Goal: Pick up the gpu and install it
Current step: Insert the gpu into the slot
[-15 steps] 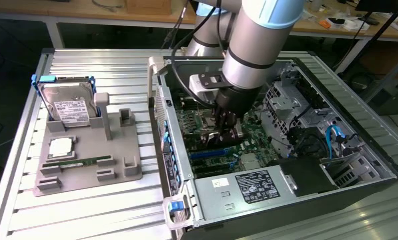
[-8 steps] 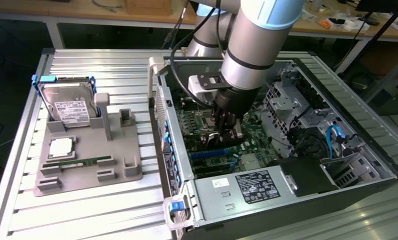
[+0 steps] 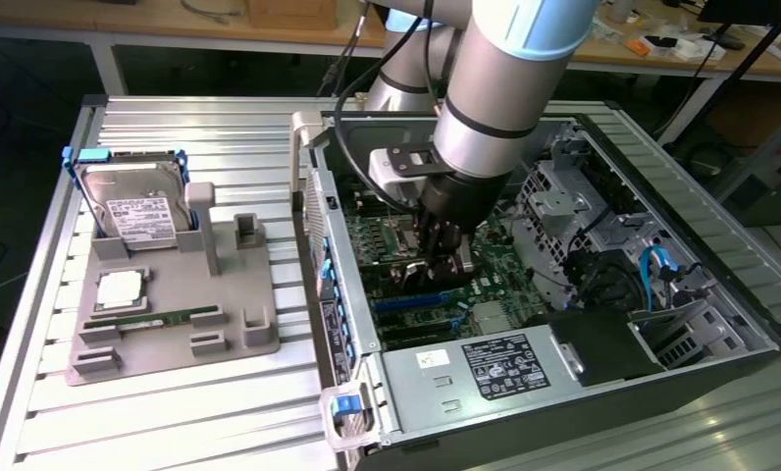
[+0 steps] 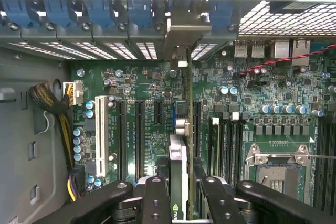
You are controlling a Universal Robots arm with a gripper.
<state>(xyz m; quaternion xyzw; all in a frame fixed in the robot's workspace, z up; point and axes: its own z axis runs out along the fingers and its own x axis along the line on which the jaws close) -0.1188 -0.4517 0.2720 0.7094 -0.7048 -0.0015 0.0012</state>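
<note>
Here, fingers (image 4: 156, 198) clamp gpu (image 4: 178, 166) — edge-on over motherboard (image 4: 142, 87)

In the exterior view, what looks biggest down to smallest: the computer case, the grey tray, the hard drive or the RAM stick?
1. Computer case
2. Grey tray
3. Hard drive
4. RAM stick
</note>
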